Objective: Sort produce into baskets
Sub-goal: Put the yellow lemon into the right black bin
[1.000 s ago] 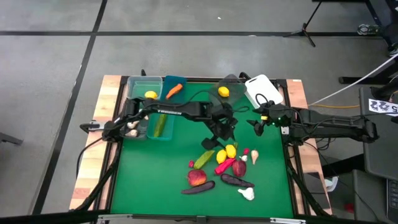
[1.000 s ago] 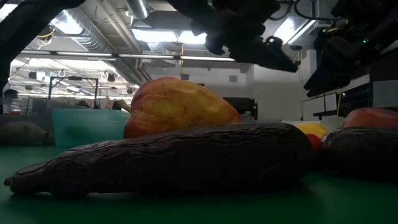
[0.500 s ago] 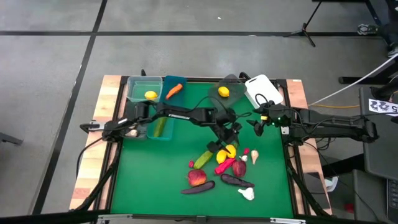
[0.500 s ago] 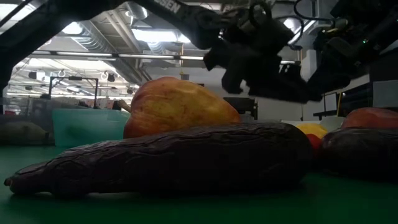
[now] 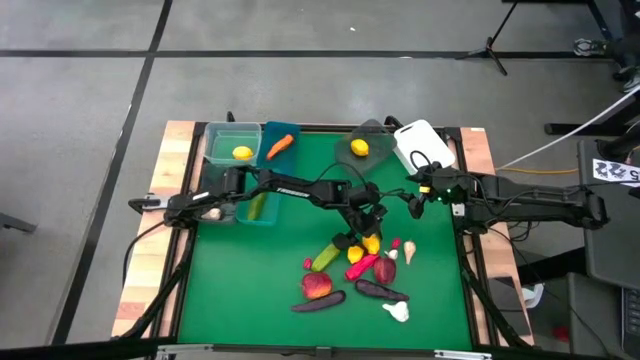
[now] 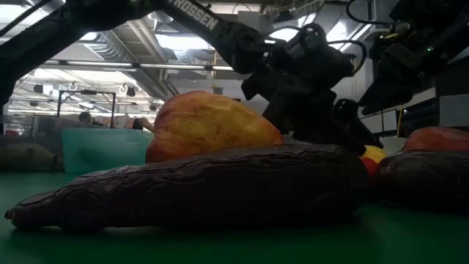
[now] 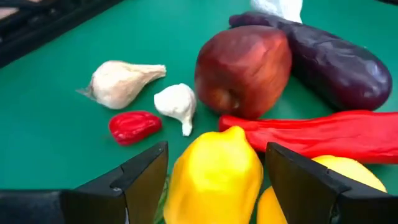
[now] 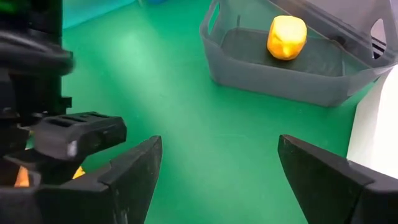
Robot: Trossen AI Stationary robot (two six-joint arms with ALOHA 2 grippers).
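A: Left gripper status?

B: Fingers spread, nothing clamped. The yellow lemon is straddled, dead centre between them, in the produce pile mid-mat. Its long axis is judged to run along the approach line.

A: Right gripper?

B: Parked open at the pile's 2 o'clock, farther off.

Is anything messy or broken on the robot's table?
Nothing looks broken or spilled. The unsorted produce just lies in a loose pile on the green mat, with the left gripper open over a lemon.

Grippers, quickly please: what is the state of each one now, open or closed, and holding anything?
Left gripper: open, fingers on either side of a yellow lemon, not closed on it.
Right gripper: open, empty, above bare mat near the grey basket.
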